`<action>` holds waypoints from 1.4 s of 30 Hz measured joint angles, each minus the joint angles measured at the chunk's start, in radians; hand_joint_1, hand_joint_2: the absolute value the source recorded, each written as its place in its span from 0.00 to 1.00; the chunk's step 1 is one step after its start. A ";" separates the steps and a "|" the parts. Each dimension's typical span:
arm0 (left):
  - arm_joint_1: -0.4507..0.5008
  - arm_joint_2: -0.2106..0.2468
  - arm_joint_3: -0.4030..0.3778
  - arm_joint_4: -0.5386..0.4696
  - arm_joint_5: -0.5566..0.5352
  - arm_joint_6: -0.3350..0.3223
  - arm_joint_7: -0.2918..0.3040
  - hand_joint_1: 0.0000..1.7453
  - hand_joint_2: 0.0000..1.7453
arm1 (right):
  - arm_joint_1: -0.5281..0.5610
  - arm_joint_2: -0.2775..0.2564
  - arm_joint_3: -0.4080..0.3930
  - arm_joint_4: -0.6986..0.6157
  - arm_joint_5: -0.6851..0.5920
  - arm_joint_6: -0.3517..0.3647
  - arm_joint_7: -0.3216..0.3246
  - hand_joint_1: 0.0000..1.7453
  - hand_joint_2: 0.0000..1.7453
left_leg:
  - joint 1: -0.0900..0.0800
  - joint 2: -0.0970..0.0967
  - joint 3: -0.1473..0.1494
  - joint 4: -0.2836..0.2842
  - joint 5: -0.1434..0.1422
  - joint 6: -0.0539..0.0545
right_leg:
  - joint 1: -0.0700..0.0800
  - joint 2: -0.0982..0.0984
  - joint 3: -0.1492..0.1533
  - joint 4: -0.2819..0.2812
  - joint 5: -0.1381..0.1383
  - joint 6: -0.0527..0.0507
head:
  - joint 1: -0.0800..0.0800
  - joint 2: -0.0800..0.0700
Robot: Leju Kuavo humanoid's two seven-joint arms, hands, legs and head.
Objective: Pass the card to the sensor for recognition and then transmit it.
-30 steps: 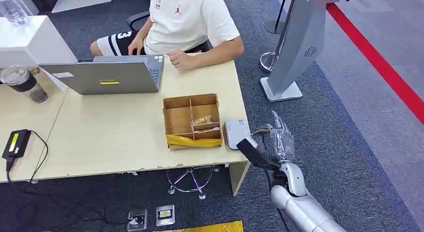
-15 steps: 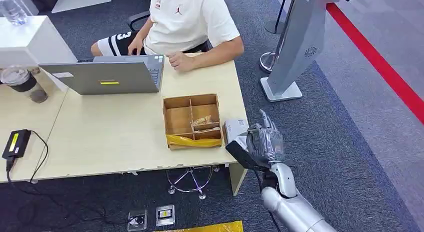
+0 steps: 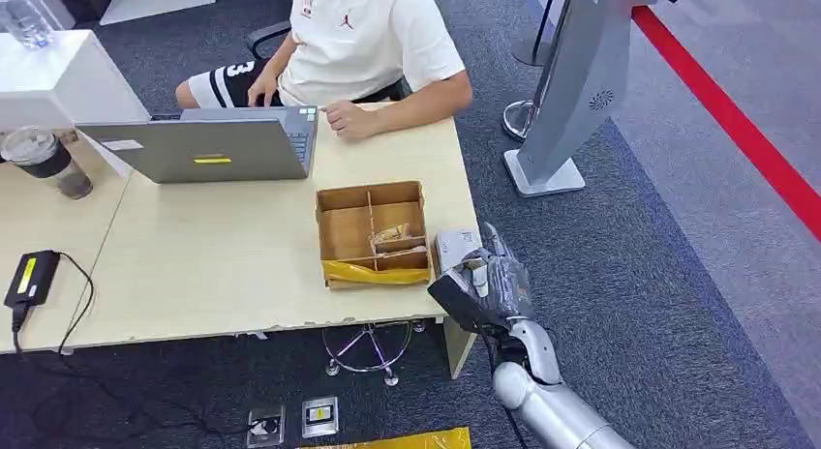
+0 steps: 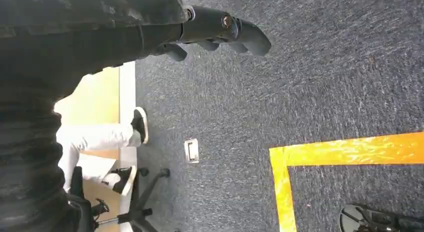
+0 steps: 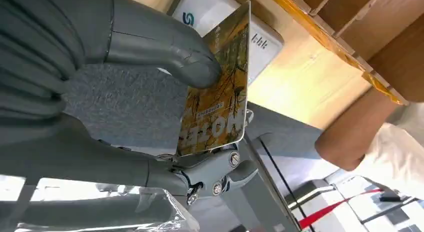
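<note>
My right hand (image 3: 484, 288) hovers at the table's right front corner, just beside the white sensor box (image 3: 455, 248). In the right wrist view its thumb (image 5: 165, 47) and fingers pinch a yellow printed card (image 5: 215, 92), held upright on edge close over the white sensor box (image 5: 225, 22); I cannot tell whether card and sensor touch. My left hand (image 4: 220, 29) hangs over the dark carpet, its dark fingers loosely extended and holding nothing.
A brown divided cardboard box (image 3: 373, 231) sits left of the sensor. A person (image 3: 358, 43) sits at the far side behind a grey laptop (image 3: 208, 144). A grey kiosk stand (image 3: 571, 91) rises to the right. A cup (image 3: 44, 159) and a black device (image 3: 31, 275) lie far left.
My right hand has moved left with the card, from beyond the table's edge to right beside the sensor box. The person and the table things have stayed put.
</note>
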 joint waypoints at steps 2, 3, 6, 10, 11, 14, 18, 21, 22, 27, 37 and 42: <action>-0.001 0.000 0.000 0.000 -0.002 0.000 0.000 0.00 1.00 | -0.012 0.014 0.000 0.037 -0.002 0.000 -0.005 1.00 1.00 | 0.000 0.000 0.000 0.000 0.000 0.000 | 0.000 0.000 0.000 0.000 0.000 0.000 | 0.000 0.000; -0.001 0.000 0.000 0.000 -0.002 0.000 0.000 0.00 1.00 | -0.016 0.018 0.000 0.047 -0.002 0.000 -0.006 1.00 1.00 | 0.000 0.000 0.000 0.000 0.000 0.000 | 0.000 0.000 0.000 0.000 0.000 0.000 | 0.000 0.000; -0.001 0.000 0.000 0.000 -0.002 0.000 0.000 0.00 1.00 | -0.026 0.030 0.000 0.079 -0.002 0.000 -0.007 1.00 1.00 | 0.000 0.000 0.000 0.000 0.000 0.000 | 0.000 0.000 0.000 0.000 0.000 0.000 | 0.000 0.000; -0.001 0.000 0.000 0.000 -0.003 0.000 0.000 0.00 1.00 | -0.032 0.041 0.000 0.108 -0.003 0.001 -0.008 1.00 1.00 | 0.000 0.000 0.000 0.000 0.000 0.000 | 0.000 0.000 0.000 0.000 0.000 0.000 | 0.000 0.000; -0.001 0.000 0.000 0.000 -0.003 0.000 -0.001 0.00 1.00 | -0.034 0.044 0.000 0.117 -0.005 0.001 -0.008 1.00 1.00 | 0.000 0.000 0.000 0.000 0.000 0.000 | 0.000 0.000 0.000 0.000 0.000 0.000 | 0.000 0.000; -0.001 0.000 0.000 0.000 -0.006 0.000 -0.008 0.00 1.00 | -0.048 0.055 0.000 0.143 -0.011 0.000 -0.010 1.00 1.00 | 0.000 0.000 0.000 0.000 0.000 0.000 | 0.000 0.000 0.000 0.000 0.000 0.000 | 0.000 0.000; -0.001 0.000 0.000 0.000 -0.008 -0.002 -0.011 0.00 1.00 | -0.077 0.069 0.000 0.191 -0.017 -0.005 -0.021 1.00 1.00 | 0.000 0.000 0.000 0.000 0.000 0.000 | 0.000 0.000 0.000 0.000 0.000 0.000 | 0.000 0.000; -0.001 0.000 0.000 0.000 -0.010 -0.003 -0.011 0.00 1.00 | -0.095 0.080 0.000 0.219 -0.023 -0.012 -0.031 1.00 1.00 | 0.000 0.000 0.000 0.000 0.000 0.000 | 0.000 0.000 0.000 0.000 0.000 0.000 | 0.000 0.000; -0.001 0.000 0.000 0.000 -0.010 -0.003 -0.011 0.00 1.00 | -0.101 0.083 0.000 0.227 -0.023 -0.013 -0.034 1.00 1.00 | 0.000 0.000 0.000 0.000 0.000 0.000 | 0.000 0.000 0.000 0.000 0.000 0.000 | 0.000 0.000; -0.001 0.000 0.000 0.000 -0.016 -0.010 -0.014 0.00 1.00 | -0.124 0.092 -0.001 0.251 -0.023 -0.021 -0.036 1.00 1.00 | 0.000 0.000 0.000 0.000 0.000 0.000 | 0.000 0.000 0.000 0.000 0.000 0.000 | 0.000 0.000; -0.001 0.001 -0.001 0.000 -0.020 -0.005 -0.014 0.00 1.00 | -0.150 0.098 -0.008 0.277 -0.021 -0.020 -0.040 1.00 1.00 | 0.000 0.000 0.000 0.000 0.000 0.000 | 0.000 0.000 0.000 0.000 0.000 0.000 | 0.000 0.000; -0.001 0.001 -0.001 0.000 -0.020 0.000 -0.010 0.00 1.00 | -0.151 0.102 -0.008 0.291 -0.019 -0.014 -0.026 1.00 1.00 | 0.000 0.000 0.000 0.000 0.000 0.000 | 0.000 0.000 0.000 0.000 0.000 0.000 | 0.000 0.000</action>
